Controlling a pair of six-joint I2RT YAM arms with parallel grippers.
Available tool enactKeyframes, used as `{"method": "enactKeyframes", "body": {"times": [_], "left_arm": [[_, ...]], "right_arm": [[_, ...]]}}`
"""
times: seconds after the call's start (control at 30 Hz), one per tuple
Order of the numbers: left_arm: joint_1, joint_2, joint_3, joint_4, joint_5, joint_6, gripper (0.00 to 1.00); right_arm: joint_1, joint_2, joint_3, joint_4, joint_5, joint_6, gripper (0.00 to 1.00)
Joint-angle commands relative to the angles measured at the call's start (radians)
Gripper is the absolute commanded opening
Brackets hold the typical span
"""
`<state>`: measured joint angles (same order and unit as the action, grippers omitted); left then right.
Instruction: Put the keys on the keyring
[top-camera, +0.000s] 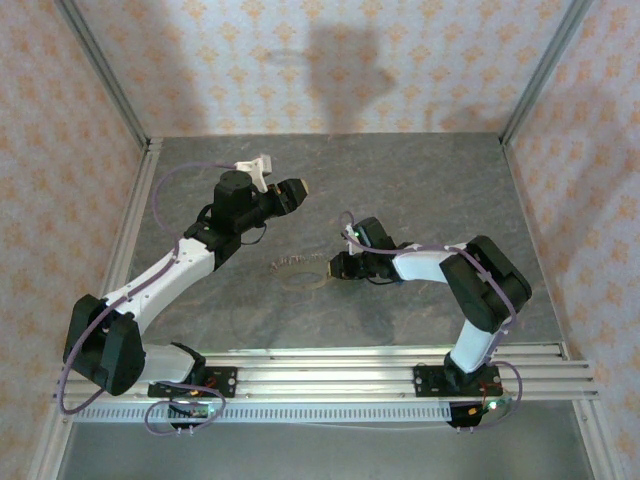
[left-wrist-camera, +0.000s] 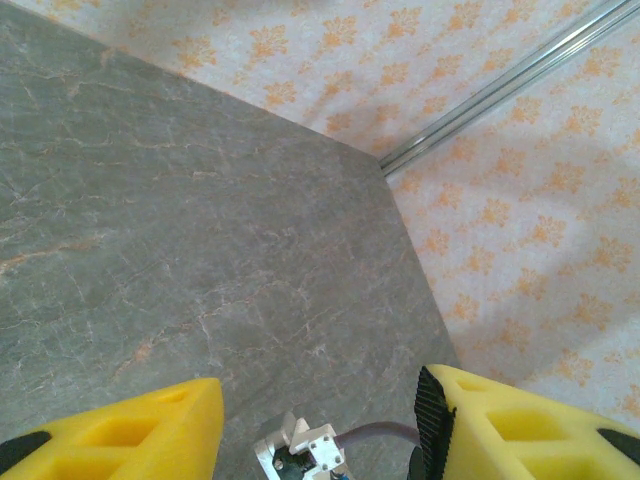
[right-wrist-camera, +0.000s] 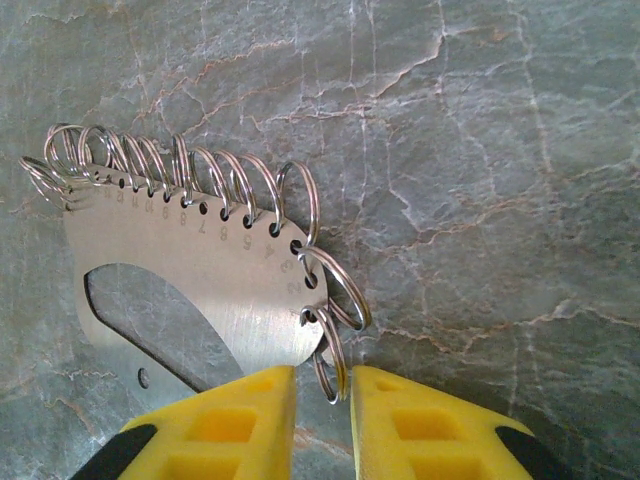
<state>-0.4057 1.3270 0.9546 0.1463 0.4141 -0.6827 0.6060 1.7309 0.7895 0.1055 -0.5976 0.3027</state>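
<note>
Keyring first: the flat silver metal keyring (right-wrist-camera: 215, 265), a plate with an oval cut-out and a row of small wire split rings threaded through numbered holes along its curved edge, lies flat on the grey marbled bench (right-wrist-camera: 480, 200). From above we place it between the two arms, nearer the right one and just in front of its tool.

Every split ring we can make out hangs bare; none carries a key. So we judge the task to be at its start, with nothing threaded on yet.

The right tool (right-wrist-camera: 323, 372) sits low at the plate's rounded end. Its yellow fingers stand close together on either side of the end split ring (right-wrist-camera: 331, 368), which rises on edge in the narrow gap. We cannot tell whether the fingers actually pinch that ring or only bracket it, since a sliver of space shows on each side.

The left tool (left-wrist-camera: 318, 395) hangs well above the bench toward the far side, its yellow fingers spread wide with nothing between them.

We take the step in hand to be securing one split ring. What we think is left is nearly everything: getting hold of the key, bringing it to the ring, working its head hole onto the wire coil and running it round until it hangs free.
</note>
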Motion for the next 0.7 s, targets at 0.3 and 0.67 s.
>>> {"method": "enactKeyframes", "body": {"times": [0.3,0.67], "left_arm": [[-0.005,0.001,0.012,0.021,0.008,0.000,0.55],[-0.006,-0.001,0.013,0.017,0.006,0.000,0.55]], "right_arm": [[0.003,0.008,0.034,0.007,0.044,0.013,0.18],[0.002,0.014,0.040,0.002,0.035,0.012,0.15]]}}
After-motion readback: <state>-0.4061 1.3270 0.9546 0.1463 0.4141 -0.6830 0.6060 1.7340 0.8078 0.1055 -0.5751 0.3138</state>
